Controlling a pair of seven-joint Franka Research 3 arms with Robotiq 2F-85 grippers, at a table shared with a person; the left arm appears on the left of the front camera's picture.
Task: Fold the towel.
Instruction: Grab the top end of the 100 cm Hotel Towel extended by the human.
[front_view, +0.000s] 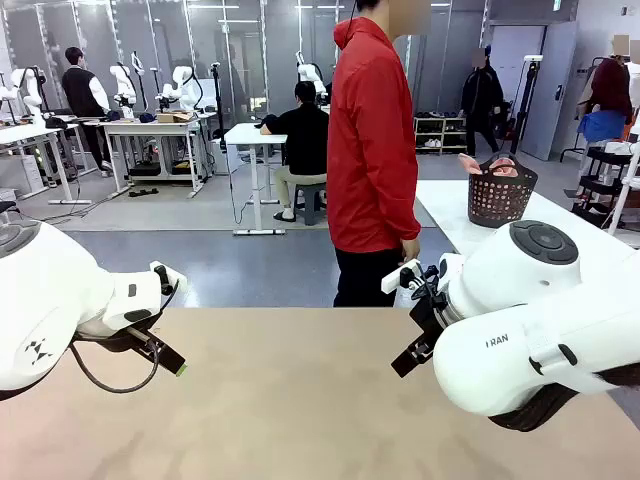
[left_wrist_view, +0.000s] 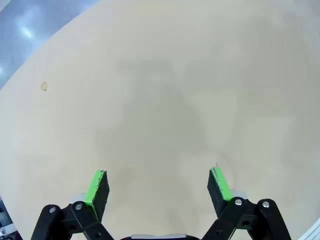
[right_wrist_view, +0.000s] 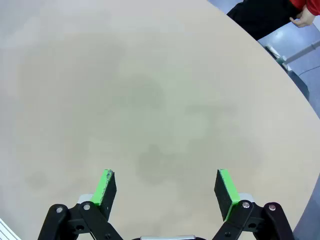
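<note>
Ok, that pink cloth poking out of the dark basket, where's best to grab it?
Pinch the pink cloth by the bunched part rising above the rim of the basket, coming straight down from above. The basket's walls enclose everything lower, so a sideways approach would likely be blocked, and only that top bunch is exposed.

Red-jacketed person, dark basket
</note>
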